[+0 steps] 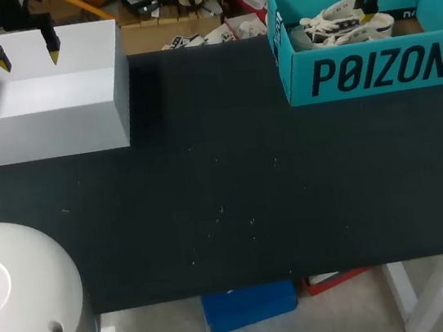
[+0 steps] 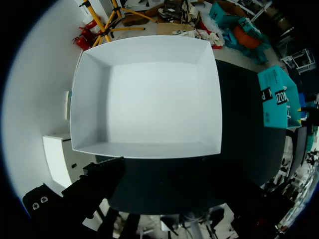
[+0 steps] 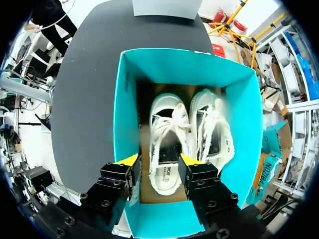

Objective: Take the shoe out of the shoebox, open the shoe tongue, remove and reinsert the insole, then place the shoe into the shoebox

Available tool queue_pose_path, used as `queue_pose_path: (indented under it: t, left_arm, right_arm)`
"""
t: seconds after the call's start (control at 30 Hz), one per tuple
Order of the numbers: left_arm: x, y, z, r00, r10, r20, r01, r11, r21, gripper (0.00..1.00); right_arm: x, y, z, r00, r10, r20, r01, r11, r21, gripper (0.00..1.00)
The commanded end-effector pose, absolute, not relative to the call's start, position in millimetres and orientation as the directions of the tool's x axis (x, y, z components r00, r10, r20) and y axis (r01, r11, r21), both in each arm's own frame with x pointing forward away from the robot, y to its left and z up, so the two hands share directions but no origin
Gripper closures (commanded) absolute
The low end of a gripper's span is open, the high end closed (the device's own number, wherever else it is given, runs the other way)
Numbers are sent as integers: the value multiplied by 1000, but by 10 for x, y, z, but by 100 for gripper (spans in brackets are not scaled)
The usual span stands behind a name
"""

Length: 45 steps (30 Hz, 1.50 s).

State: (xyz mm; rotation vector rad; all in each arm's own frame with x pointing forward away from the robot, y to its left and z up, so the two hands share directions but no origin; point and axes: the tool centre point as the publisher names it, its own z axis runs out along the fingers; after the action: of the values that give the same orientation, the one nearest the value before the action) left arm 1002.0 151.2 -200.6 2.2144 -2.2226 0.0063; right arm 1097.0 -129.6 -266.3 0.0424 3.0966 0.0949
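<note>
At the back right of the table stands a teal shoebox (image 1: 373, 70), open, with two white lace-up shoes (image 1: 346, 23) side by side in it. My right gripper (image 1: 367, 12) is above the box. In the right wrist view its yellow-tipped fingers (image 3: 130, 160) stand on either side of the heel of one shoe (image 3: 167, 149). A strip of the shoebox (image 3: 122, 114) floor shows between one finger and the heel, so the gripper (image 3: 158, 160) is open. The second shoe (image 3: 214, 129) lies beside it. My left gripper (image 1: 26, 58) hangs open over a white box.
The white box (image 1: 43, 129) at the back left is empty inside (image 2: 149, 104). Between the two boxes and toward the front lies the black tabletop (image 1: 226, 198). The teal box's walls stand below my right gripper.
</note>
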Motion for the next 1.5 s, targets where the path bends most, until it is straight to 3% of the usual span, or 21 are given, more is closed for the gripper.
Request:
queue_pose_path:
  t: [0.03,0.63,1.5]
  left_arm:
    - [10015,1505,-2001,-2,-1000,2,-1000,2,2,0]
    - [10015,1505,-2001,-2,-1000,2,-1000,2,2,0]
    - [10015,1505,-2001,-2,-1000,2,-1000,2,2,0]
  right_arm:
    - [11149,-1358,-2842,-1000,24,-5,24,997,73,55]
    - [11458,-1583,-3399,-999,5,35,8,996,84,63]
    - [11501,-1418,-4050,-998,3,62,9,995,98,71]
